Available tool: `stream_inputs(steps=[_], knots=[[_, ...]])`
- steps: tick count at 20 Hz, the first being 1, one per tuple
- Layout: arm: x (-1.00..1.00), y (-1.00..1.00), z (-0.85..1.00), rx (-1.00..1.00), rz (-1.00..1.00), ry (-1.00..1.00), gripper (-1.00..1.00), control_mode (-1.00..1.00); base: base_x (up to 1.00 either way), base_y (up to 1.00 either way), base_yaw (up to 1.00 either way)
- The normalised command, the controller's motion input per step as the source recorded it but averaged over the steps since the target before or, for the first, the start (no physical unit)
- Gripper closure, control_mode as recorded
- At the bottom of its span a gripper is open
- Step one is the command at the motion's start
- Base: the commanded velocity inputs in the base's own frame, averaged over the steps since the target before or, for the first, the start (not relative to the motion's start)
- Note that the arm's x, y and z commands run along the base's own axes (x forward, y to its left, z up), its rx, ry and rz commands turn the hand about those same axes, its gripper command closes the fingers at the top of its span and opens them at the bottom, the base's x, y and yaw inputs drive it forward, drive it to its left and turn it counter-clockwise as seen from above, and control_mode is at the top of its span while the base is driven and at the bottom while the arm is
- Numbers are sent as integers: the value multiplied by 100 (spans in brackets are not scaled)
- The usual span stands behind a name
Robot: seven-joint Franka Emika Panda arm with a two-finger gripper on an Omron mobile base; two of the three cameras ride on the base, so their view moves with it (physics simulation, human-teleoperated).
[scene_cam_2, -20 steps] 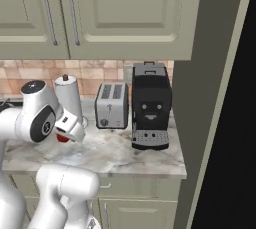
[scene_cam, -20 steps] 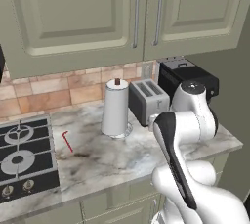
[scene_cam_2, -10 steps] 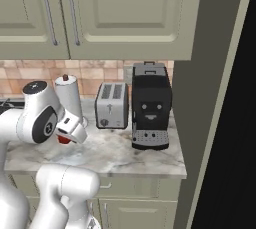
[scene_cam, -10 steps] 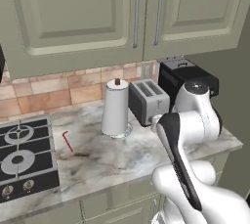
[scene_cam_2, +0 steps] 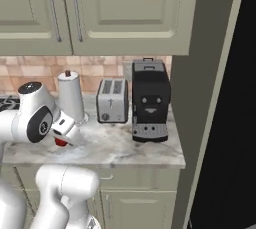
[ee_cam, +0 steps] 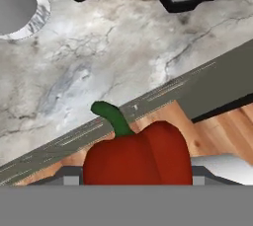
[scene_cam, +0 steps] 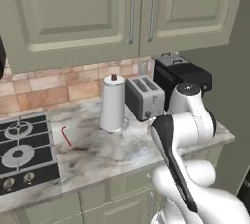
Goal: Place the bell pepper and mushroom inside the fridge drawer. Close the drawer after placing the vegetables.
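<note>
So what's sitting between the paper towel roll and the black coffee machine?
The silver toaster stands between the paper towel roll and the black coffee machine, all on the marble counter. The right base view shows it best.

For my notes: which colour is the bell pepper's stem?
Green, clearest in the hand view: bell pepper.

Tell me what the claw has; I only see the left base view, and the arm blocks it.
Observer: The hand view shows the bell pepper sitting between the fingers, green stem up.
Operator: Say where that is over the counter.
Observer: In the right base view the claw hangs at the counter's front left part, red showing beneath it.
Operator: Name what stands nearest behind it.
Observer: The paper towel roll, with the toaster and the coffee machine further right.
</note>
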Motion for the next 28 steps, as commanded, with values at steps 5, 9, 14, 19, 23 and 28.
stream_inputs(steps=[5,9,14,19,23,28], knots=[[0,0,0,0,0,0,100,100,-100,50,-23],[0,0,0,0,0,0,100,100,-100,17,-18],[0,0,0,0,0,0,100,100,-98,-2,-18],[0,0,0,0,0,0,100,100,-77,-43,-40],[0,0,0,0,0,0,100,100,-39,-64,-53],[0,0,0,0,0,0,100,100,-6,-87,-51]])
